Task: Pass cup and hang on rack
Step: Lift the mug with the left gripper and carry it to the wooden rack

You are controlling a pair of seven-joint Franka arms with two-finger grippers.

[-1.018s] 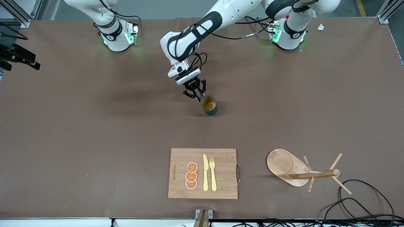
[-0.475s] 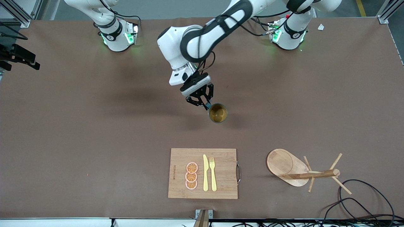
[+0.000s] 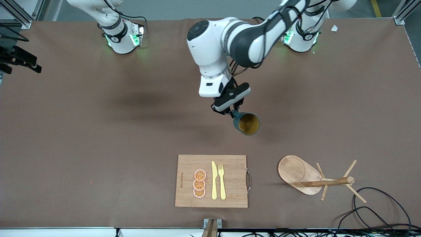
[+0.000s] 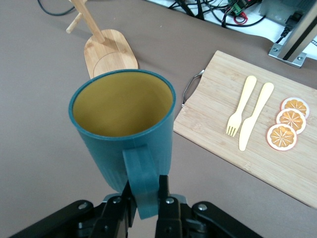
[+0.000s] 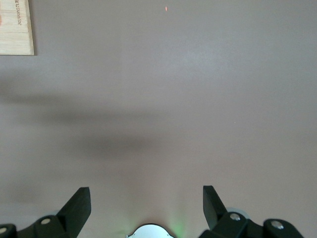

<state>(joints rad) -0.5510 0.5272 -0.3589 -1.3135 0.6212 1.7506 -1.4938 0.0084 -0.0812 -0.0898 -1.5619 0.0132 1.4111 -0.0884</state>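
My left gripper (image 3: pixel 233 113) is shut on the handle of the dark teal cup (image 3: pixel 247 123) and holds it in the air over the bare table middle, tilted with its yellow-tan inside facing the front camera. In the left wrist view the cup (image 4: pixel 124 134) fills the middle, its handle pinched between the gripper (image 4: pixel 146 191) fingers. The wooden rack (image 3: pixel 315 177) stands near the front edge at the left arm's end; it also shows in the left wrist view (image 4: pixel 106 47). My right gripper (image 5: pixel 146 198) is open and empty above bare table; the right arm waits near its base.
A bamboo cutting board (image 3: pixel 230 194) with a yellow knife (image 3: pixel 214 181), fork (image 3: pixel 222 181) and orange slices (image 3: pixel 199 183) lies near the front edge. Black cables (image 3: pixel 378 210) lie beside the rack at the front edge.
My left arm has lifted the cup off the table and carried it toward the left arm's end, tilting its mouth toward the front camera. The right arm has not moved.
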